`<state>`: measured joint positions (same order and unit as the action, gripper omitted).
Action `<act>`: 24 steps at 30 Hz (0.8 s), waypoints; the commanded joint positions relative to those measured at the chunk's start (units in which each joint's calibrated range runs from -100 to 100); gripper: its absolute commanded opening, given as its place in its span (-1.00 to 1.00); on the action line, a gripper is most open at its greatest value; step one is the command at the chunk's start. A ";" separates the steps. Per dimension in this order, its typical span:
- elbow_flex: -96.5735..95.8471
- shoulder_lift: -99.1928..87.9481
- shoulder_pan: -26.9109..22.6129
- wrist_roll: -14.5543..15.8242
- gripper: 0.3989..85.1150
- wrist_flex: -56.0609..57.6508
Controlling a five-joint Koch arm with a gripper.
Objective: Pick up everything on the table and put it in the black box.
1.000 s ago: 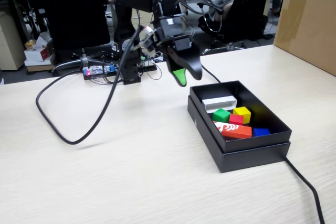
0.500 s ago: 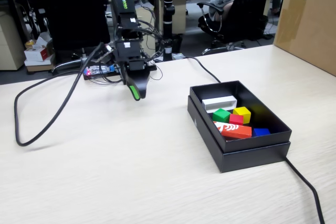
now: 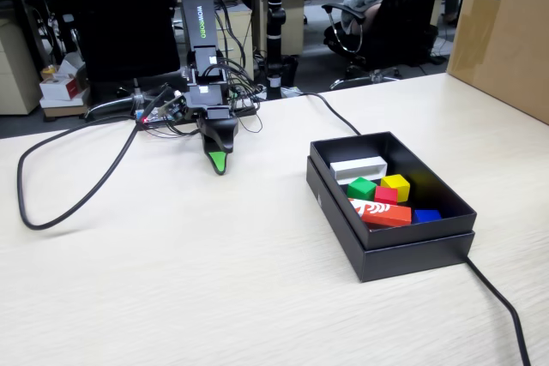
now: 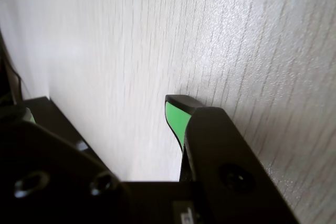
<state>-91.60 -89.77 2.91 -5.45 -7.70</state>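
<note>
Office tabletop (image 3: 214,280) looks bare now. Red cube (image 3: 386,195), green cube (image 3: 361,188) and yellow cube (image 3: 396,186) all sit in the black box (image 3: 403,250), w/ other blocks beside them. Jaws (image 3: 220,163) are pressed together, empty, tip nearly on the wood. Only risk imo: the cable (image 3: 77,199) snagging if the arm swings.

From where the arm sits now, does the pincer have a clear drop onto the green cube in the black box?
Probably yes: the box is open-topped, and the green cube lies exposed among other blocks. The pincer rests well left, nothing between.
</note>
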 commanded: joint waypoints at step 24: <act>-5.13 -3.80 -5.42 7.81 0.12 0.06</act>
<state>-96.44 -93.66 -2.17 1.68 -9.64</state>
